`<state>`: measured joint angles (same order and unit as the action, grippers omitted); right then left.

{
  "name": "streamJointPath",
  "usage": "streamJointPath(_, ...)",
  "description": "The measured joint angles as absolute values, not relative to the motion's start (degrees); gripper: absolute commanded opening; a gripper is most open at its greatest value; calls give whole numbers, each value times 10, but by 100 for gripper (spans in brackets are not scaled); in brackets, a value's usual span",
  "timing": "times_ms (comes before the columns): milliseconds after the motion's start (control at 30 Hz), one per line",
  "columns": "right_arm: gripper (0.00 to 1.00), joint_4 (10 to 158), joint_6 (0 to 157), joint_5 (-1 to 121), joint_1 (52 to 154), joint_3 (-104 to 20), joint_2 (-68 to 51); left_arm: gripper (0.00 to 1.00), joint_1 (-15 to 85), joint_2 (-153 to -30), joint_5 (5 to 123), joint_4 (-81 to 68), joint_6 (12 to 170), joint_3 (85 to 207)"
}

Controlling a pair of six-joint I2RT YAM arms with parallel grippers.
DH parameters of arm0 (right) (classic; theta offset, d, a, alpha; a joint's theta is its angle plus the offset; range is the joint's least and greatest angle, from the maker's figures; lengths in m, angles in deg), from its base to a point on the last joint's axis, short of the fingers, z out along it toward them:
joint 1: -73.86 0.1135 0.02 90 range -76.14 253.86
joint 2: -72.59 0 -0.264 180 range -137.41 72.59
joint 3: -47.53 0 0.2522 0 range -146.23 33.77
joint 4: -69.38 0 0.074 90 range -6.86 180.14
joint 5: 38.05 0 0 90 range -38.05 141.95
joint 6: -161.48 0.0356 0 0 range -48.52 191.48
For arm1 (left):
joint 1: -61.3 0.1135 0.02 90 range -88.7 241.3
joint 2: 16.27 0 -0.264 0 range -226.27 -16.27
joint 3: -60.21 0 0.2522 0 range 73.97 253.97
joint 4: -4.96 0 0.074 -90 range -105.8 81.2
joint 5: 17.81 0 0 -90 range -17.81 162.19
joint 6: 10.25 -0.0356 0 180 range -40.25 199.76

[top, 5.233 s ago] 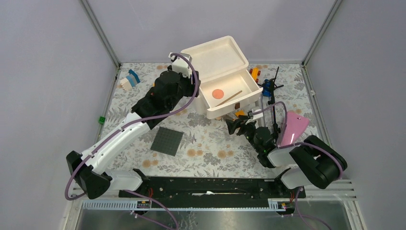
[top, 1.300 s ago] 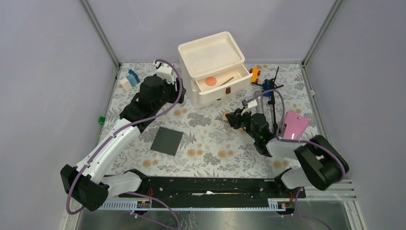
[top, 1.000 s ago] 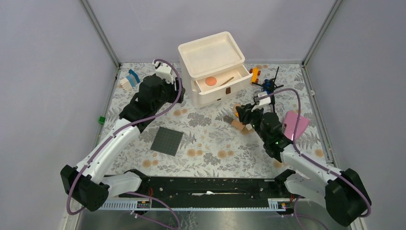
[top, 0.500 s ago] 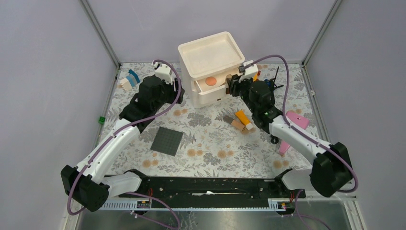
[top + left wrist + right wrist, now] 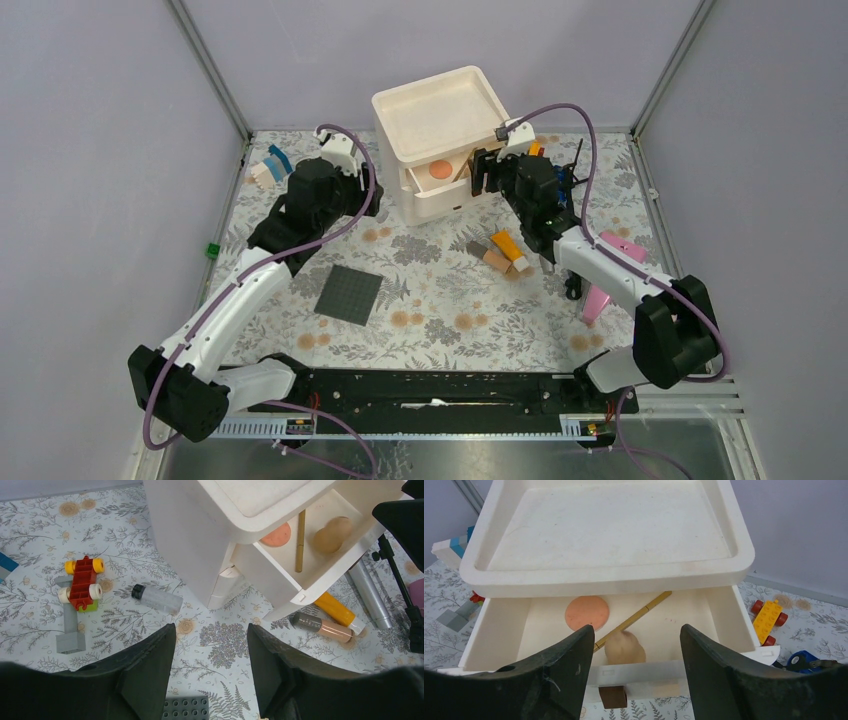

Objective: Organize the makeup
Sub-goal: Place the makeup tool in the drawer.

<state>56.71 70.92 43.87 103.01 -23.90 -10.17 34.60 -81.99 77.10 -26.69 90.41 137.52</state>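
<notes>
Right gripper (image 5: pixel 487 175): fingers spread and holding nothing, poised over the open drawer (image 5: pixel 704 669) of the white box (image 5: pixel 609 520).
Left gripper (image 5: pixel 210 640): fingers apart and empty, hovering over the table left of the box.
In the drawer: a pink disc (image 5: pixel 587 613), a thin brush (image 5: pixel 644 611) lying aslant, and a beige sponge (image 5: pixel 625 647) near the front wall.
Sponge: it looks blurred, so I cannot tell whether it is at rest.
On the table: a bottle (image 5: pixel 157 599) just left of the box; an orange tube (image 5: pixel 337 611), beige tube (image 5: pixel 322 626) and silver tube (image 5: pixel 370 595) close together by the drawer's front corner.
Risk, sponge: it is round and probably springy. If it is moving, it could hop the low front wall.
Risk, retreat: the right fingers are over the drawer's front edge, in front of the box's overhanging top. Pulling back at an angle could catch that edge and drag the light box.
Risk, tubes: the orange tube lies just in front of the drawer's corner, so a steep reach could knock the drawer.
Risk, bottle: it lies on its side and would likely roll from an off-centre pinch.
Risk, left arm: it is close to the box's side, and a wide swing could shove the box.
</notes>
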Motion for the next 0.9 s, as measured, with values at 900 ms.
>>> streamJointPath(900,74,854,774,468,1007,-38,171,60,358,-820,757,-266,910,1372)
